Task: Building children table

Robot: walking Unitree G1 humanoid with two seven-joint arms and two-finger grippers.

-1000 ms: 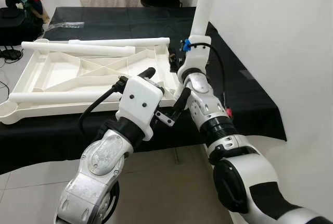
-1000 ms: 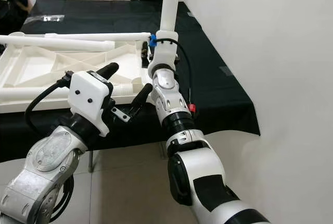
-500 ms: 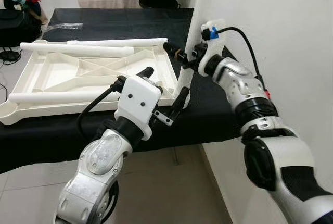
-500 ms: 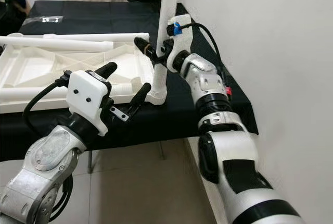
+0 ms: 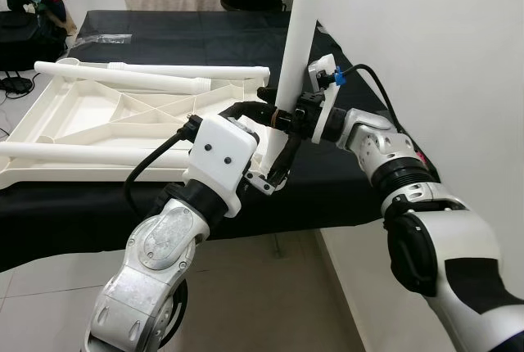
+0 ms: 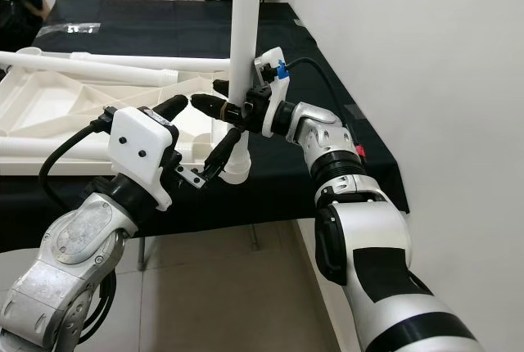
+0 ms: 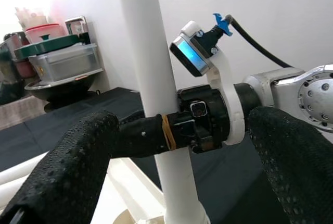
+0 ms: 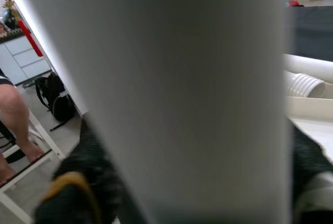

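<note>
The white plastic tabletop [image 5: 98, 115] lies upside down on a black-clothed table [image 5: 180, 29]. Two white legs [image 5: 155, 69] [image 5: 74, 149] run along its far edge and one along its near edge. A fourth white leg [image 6: 241, 41] stands upright at the tabletop's near right corner, with its flared end [image 6: 234, 170] down. My right gripper [image 6: 219, 98] is shut on this leg at mid-height, one finger on each side. My left gripper [image 5: 264, 133] is open just in front of it. Its fingers [image 7: 67, 166] straddle the leg [image 7: 151, 78] without touching.
A white wall [image 5: 426, 33] rises close on the right, beside the table's right edge. Tiled floor [image 5: 49, 303] lies in front of the table. A person's leg [image 8: 15, 114] and a chair show in the right wrist view. Dark bags [image 5: 24, 16] sit at the far left.
My right arm has swung the upright leg leftwards to the tabletop's corner, between the left gripper's fingers. The left arm has stayed still. The view has hardly shifted.
</note>
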